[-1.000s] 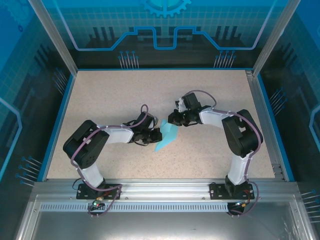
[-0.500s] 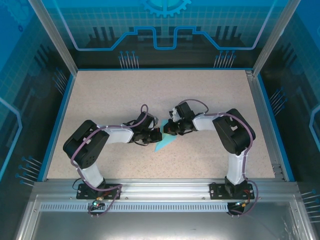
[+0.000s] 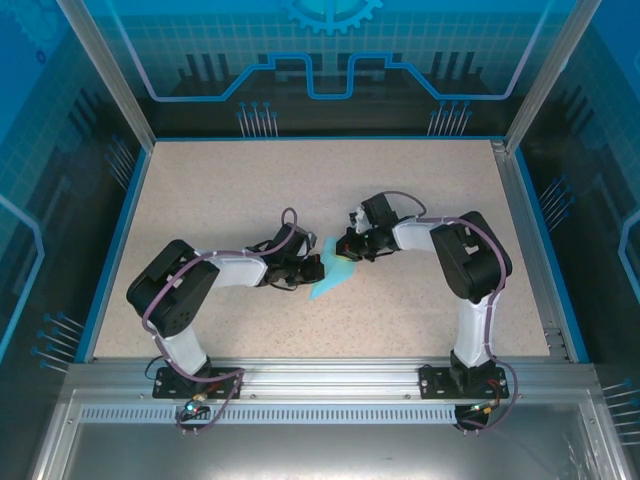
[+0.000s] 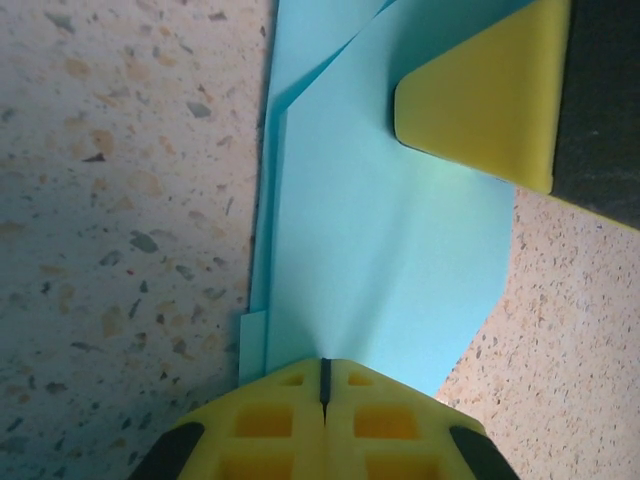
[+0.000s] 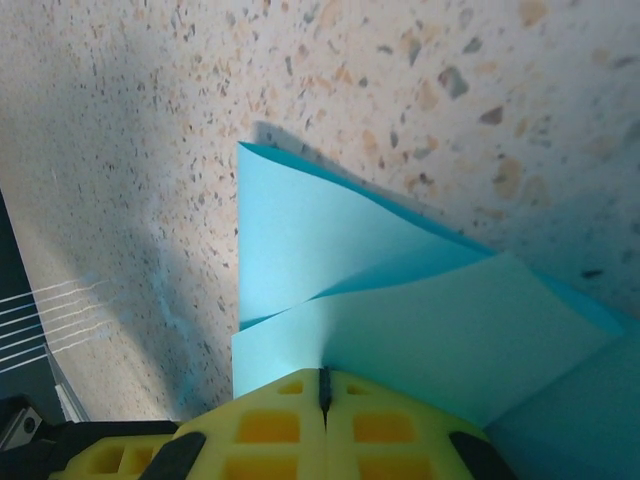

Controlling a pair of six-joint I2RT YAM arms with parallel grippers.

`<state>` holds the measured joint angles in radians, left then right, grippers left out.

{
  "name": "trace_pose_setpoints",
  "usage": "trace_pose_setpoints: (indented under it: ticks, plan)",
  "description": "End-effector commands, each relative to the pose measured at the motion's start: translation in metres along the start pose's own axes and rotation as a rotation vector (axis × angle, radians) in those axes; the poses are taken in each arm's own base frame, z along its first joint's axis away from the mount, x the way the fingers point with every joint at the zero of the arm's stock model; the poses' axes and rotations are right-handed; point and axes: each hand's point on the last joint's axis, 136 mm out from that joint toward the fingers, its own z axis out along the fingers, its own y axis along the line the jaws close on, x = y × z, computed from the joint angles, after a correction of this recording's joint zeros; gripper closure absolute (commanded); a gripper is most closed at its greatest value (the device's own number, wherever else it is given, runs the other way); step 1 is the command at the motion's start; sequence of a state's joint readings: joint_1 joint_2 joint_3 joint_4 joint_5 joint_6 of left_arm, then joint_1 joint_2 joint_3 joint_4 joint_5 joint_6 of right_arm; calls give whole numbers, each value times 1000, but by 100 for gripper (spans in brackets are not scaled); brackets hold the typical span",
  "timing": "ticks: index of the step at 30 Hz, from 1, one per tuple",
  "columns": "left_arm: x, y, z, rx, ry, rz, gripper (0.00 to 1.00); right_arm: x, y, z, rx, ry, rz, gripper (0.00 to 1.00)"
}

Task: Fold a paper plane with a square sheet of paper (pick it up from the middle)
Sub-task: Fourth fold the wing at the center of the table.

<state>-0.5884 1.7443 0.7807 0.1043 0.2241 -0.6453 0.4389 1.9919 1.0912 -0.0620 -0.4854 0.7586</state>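
Since a second ago your right arm has tucked its elbow in and its gripper has dropped toward the table, with about as much of the blue sheet (image 3: 333,277) showing between the two grippers. The sheet sits mid-table (image 3: 420,200), partly folded with layers overlapping, low over the speckled top (can't tell if it touches). The left gripper (image 4: 322,375) is pressed together on the sheet's near edge. The right gripper (image 5: 323,385) is clamped on a folded flap, and its yellow pad (image 4: 480,100) shows over the paper in the left wrist view. I read this as mid-fold crease work, with no plane formed yet. There's no legible writing: the sheet is plain, and the backdrop's gear graphic (image 3: 330,12) has no text.
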Motion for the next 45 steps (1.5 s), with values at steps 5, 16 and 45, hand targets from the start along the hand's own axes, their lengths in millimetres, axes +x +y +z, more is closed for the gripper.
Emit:
trace_pose_setpoints:
  ticks: [5, 16, 45]
  plan:
    - [52, 59, 4, -185, 149, -42, 97, -39, -66, -14, 226, -114, 93, 95]
    - [55, 61, 6, -186, 158, -39, 97, -58, -73, -21, 207, -139, 114, 93]
    - [53, 58, 6, -177, 158, -44, 97, -27, 17, -39, -20, -126, -64, 90]
